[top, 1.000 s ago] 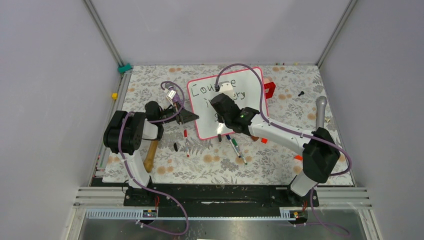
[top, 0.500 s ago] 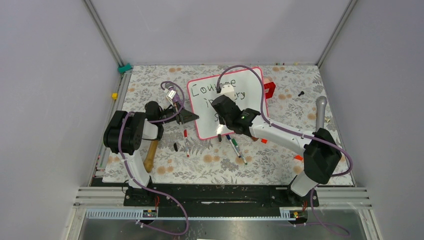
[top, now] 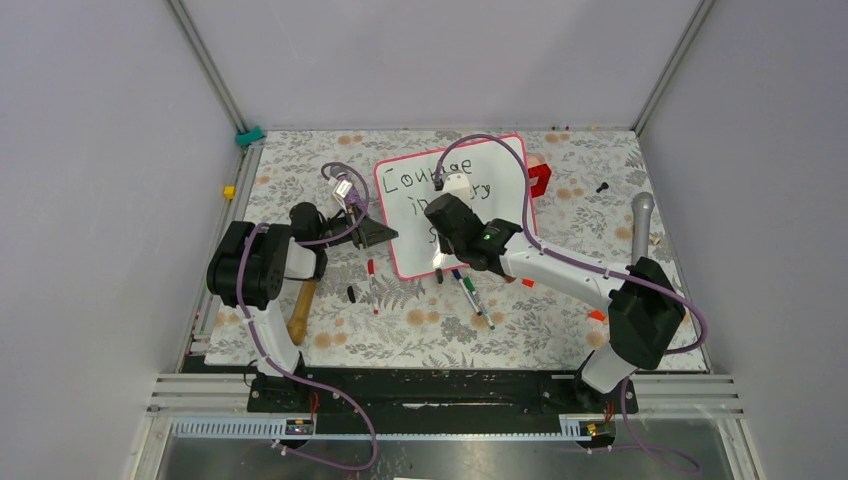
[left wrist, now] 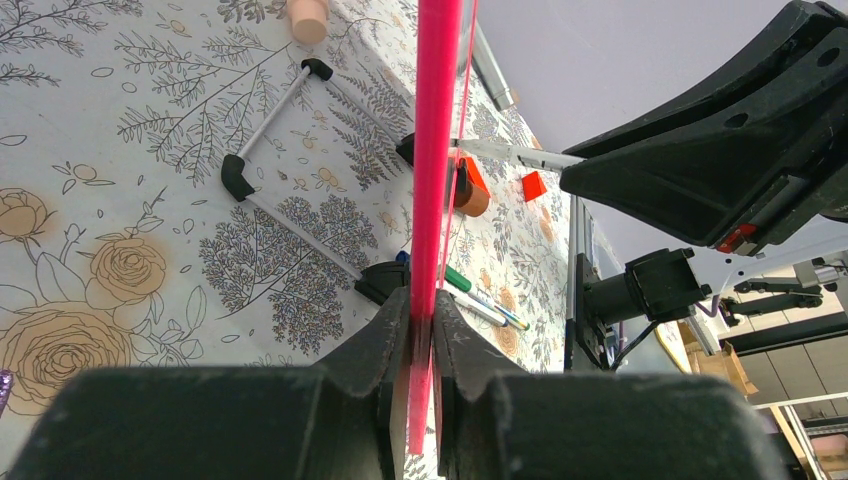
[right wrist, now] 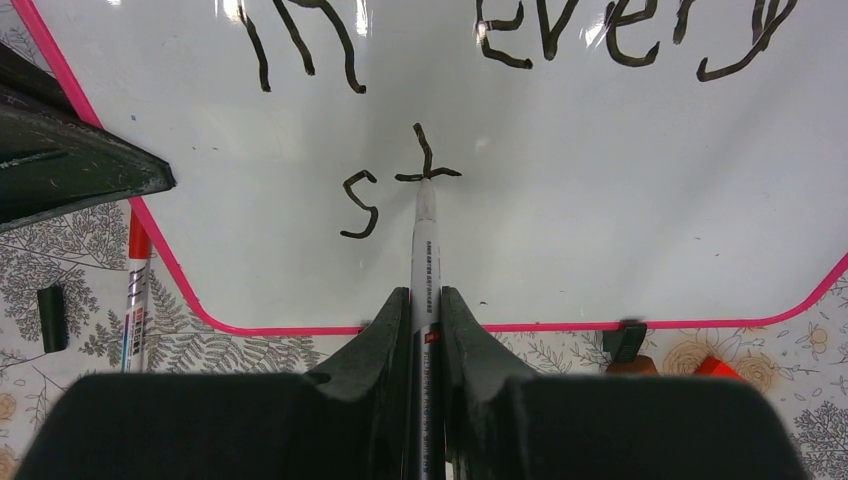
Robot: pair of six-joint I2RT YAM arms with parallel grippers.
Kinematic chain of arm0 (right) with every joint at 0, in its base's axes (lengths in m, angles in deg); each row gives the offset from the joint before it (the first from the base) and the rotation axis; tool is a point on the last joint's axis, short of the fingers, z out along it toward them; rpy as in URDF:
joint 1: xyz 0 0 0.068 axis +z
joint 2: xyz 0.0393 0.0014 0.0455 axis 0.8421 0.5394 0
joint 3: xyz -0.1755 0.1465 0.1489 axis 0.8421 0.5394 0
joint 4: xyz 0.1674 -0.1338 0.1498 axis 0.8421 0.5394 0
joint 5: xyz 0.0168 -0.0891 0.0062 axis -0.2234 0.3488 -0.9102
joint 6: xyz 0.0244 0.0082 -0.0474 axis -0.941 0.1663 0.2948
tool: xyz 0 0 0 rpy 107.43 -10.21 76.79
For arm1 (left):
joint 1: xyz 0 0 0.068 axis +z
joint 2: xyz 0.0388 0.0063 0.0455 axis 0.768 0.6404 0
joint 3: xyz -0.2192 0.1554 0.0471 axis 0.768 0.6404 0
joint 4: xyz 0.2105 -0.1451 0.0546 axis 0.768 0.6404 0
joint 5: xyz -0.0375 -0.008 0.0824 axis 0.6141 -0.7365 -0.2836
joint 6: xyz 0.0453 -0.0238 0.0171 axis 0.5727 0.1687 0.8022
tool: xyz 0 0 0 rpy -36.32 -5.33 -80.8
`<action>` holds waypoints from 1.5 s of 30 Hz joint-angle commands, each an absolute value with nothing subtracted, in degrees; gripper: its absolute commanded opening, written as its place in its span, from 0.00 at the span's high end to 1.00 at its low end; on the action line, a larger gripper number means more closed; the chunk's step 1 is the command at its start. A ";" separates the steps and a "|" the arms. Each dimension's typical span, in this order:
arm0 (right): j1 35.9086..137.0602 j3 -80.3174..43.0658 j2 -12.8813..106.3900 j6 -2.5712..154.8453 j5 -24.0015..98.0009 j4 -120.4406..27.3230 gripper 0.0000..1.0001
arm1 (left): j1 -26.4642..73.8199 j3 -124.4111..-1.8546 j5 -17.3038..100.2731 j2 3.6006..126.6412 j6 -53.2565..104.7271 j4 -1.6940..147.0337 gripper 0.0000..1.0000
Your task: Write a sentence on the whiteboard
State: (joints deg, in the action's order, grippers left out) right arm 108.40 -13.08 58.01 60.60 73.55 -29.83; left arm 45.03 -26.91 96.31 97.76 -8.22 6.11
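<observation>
Floral cloth point(top: 560, 330) on the table, plain grey walls point(top: 420, 60) all round. My whiteboard point(top: 408, 240) sits mid-table, towards the far side. From above I only catch "Courage" and bits of the rest of the sentence point(top: 405, 180); the right wrist cam shows "in every" with "st" under it. Right gripper point(right wrist: 425, 310) is clamped on the marker point(right wrist: 424, 240), tip touching the t's crossbar. Left gripper point(left wrist: 422, 330) pinches the whiteboard's pink edge
</observation>
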 commanded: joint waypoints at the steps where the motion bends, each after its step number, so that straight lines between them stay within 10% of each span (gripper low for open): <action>1: 108.55 -12.15 57.29 59.51 72.33 -28.12 1.00 | 45.63 -26.35 96.80 97.49 -9.35 2.09 1.00; 45: 108.42 -15.66 56.24 60.21 76.85 -23.88 1.00 | 45.96 -26.27 97.18 98.27 -11.14 -0.55 1.00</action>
State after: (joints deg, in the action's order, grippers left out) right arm 108.45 -13.27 57.96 59.64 74.01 -23.19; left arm 45.05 -26.91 96.47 98.22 -10.17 3.88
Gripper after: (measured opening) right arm 0.174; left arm 0.104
